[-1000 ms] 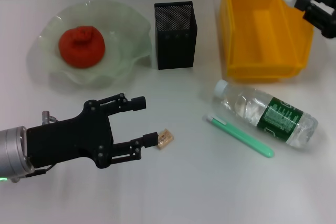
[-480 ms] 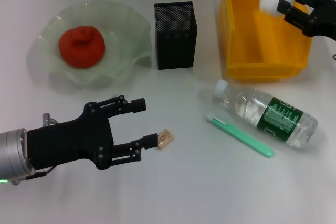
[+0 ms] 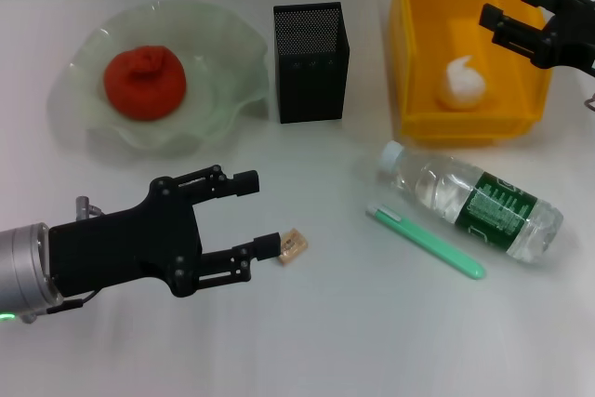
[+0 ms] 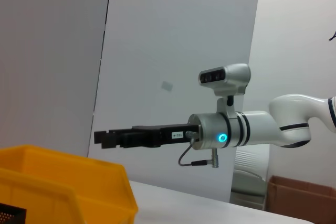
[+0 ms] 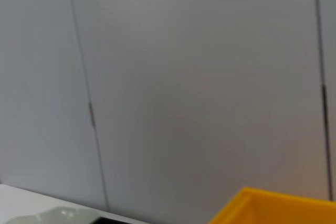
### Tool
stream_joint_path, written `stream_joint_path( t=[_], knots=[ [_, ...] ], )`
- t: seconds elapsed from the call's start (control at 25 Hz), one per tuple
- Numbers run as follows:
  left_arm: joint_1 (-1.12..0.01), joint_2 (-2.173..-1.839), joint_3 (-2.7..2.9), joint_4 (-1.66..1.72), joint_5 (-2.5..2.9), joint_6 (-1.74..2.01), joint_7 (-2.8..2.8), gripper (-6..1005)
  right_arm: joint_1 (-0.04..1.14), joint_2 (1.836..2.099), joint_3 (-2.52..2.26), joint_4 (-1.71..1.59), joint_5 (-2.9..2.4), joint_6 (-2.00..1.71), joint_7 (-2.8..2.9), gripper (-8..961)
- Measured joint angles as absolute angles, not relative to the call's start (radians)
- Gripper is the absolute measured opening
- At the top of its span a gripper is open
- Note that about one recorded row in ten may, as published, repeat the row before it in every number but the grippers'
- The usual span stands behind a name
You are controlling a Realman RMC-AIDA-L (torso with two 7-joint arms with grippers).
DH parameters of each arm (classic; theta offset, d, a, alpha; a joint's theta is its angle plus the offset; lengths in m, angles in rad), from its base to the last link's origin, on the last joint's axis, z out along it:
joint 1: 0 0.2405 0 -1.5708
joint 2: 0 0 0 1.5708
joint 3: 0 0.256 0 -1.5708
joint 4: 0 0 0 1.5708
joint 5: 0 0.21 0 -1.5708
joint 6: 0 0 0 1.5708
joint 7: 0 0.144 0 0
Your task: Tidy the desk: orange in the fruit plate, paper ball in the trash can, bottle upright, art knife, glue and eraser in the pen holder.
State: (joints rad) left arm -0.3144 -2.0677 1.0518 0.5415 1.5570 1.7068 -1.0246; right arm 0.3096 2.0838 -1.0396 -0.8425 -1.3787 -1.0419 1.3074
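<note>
- eraser (image 3: pixel 292 245) is lying on the bench (image 3: pixel 307 341) just off the tip of the lower finger of the left gripper (image 3: pixel 262 214), but well below it; it is sitting toward the outer edge of the gap, not centred between the jaws.
- left jaws are standing wide open and holding nothing, reaching in well above the bench from the near left side; the eraser's long axis is running slightly aslant to the fingers, and i judge a clear move down to the eraser is needed before closing.
- left gripper is by far the nearer arm to the eraser; the pen holder (image 3: pixel 310 62) is standing beyond it, between the fruit plate (image 3: pixel 218 90) and the trash can (image 3: pixel 465 123).
- right gripper (image 3: pixel 522 18) is hovering over the far right rim of the trash can, jaws spread and empty.
- paper ball (image 3: pixel 462 84) is now lying inside the trash can on its floor; one second ago it was pinched in the right jaws above the rim, and half a second ago it was falling beside them.
- left gripper and eraser are showing no visible shift across the three moments.
- orange (image 3: pixel 144 82) is sitting in the fruit plate.
- bottle (image 3: pixel 470 200) is lying on its side, cap pointing toward the pen holder, with a green stick-like tool (image 3: pixel 425 241) just beside it, nearer the left arm.
</note>
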Motion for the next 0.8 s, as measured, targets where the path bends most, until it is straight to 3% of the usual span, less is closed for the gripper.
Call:
stream_joint_path(
  t=[0.52,0.8],
  knots=[
    [-0.318,-2.068,1.045,0.542,1.557,1.707,-1.025,743,0.294,2.081,-1.094,-0.936,-1.399,-1.271,1.369,804],
    [-0.325,-2.068,1.046,0.542,1.557,1.704,-1.025,743,0.314,2.079,-1.095,-1.174,-1.657,-1.344,1.753,838]
  ],
)
